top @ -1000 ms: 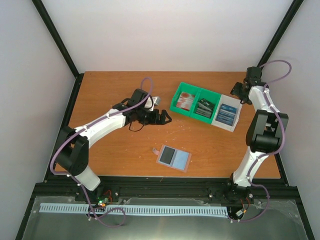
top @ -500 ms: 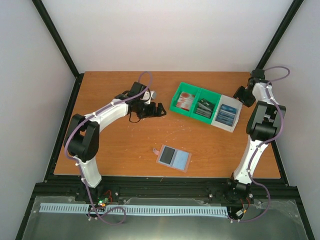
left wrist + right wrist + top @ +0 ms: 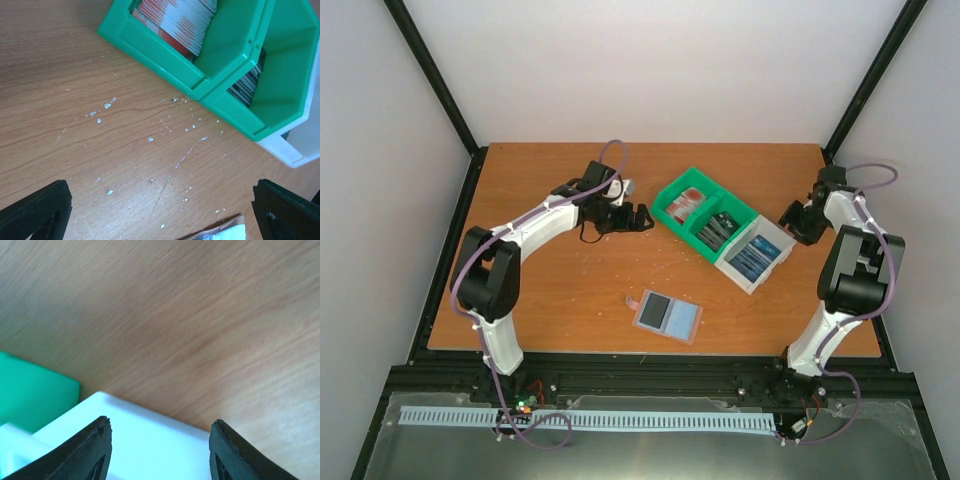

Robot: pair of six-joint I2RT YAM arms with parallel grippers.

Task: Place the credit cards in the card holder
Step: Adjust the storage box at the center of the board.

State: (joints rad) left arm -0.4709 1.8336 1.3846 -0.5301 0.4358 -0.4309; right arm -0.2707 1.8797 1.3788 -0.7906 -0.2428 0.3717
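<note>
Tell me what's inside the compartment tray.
The tray holds three stacks: red-and-white cards in one green bin, dark cards in the next, blue cards in the white end bin. Anything beneath the stacks is covered.

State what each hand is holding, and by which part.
Nothing is held. The left hand is open above the table; the right hand is open by the tray's white end.

The thin plastic credit cards [image 3: 688, 204] are red-and-white, dark and blue, their plastic compartment tray [image 3: 165, 55] green and white.
</note>
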